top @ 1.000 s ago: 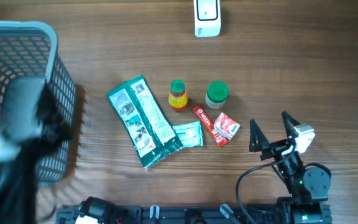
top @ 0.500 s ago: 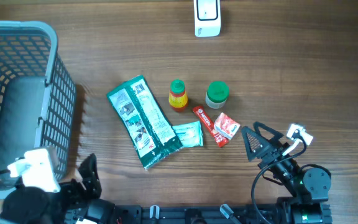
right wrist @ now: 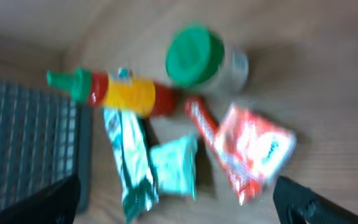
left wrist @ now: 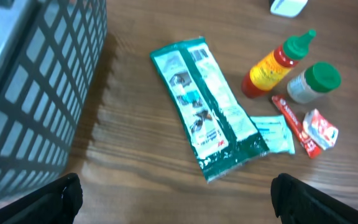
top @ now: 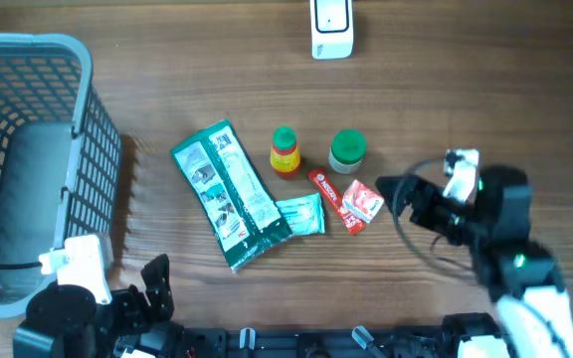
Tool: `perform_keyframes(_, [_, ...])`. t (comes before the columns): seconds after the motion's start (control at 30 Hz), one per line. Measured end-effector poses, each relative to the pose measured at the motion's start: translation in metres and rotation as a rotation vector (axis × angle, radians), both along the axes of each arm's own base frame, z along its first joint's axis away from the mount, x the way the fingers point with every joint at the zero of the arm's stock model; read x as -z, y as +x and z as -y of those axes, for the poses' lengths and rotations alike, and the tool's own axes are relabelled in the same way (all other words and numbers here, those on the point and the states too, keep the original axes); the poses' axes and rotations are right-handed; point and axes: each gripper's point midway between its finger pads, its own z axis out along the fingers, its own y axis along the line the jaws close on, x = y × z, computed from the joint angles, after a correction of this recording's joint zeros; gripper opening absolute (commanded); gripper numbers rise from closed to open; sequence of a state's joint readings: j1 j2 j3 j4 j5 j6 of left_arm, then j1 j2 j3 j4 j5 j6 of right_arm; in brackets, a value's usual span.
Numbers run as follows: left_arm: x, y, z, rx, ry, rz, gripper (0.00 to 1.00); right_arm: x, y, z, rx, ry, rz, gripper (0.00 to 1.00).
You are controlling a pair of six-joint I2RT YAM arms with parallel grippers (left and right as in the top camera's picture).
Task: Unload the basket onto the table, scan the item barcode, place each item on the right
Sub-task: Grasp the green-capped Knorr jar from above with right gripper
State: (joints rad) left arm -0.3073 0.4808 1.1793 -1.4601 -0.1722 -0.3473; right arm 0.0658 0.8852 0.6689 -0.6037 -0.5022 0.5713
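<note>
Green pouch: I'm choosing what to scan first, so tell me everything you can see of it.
The green pouch is a long, flat, glossy plastic packet with a pale printed panel. It lies slanted on the wooden table, and nothing holds it. Near its lower end, its edge meets a small teal sachet.

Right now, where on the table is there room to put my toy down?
Bare wood lies between the basket and the long green packet, and between the white scanner and the sauce bottle. It is crowded where the small packets bunch beside the bottle and jar.
</note>
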Motion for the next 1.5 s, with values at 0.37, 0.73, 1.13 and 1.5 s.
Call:
perform_keyframes(0.37, [0.001,0.0,0.0,0.0,0.001,-0.003,1.0,0.026,0.068,-0.016,0.039,-0.19,-0.231,0.99])
perform_keyframes(0.73, [0.001,0.0,0.0,0.0,0.002,-0.004,1.0,0.093,0.124,-0.067,0.063,-0.466,-0.385,0.91])
perform_keyframes(1.13, [0.001,0.0,0.0,0.0,0.002,-0.004,1.0,0.115,0.107,-0.038,-0.427,-0.843,-0.314,0.99])
perform_keyframes(1.5, [0.001,0.0,0.0,0.0,0.002,-0.004,1.0,-0.013,0.087,-0.011,0.393,-0.449,-0.546,1.0])
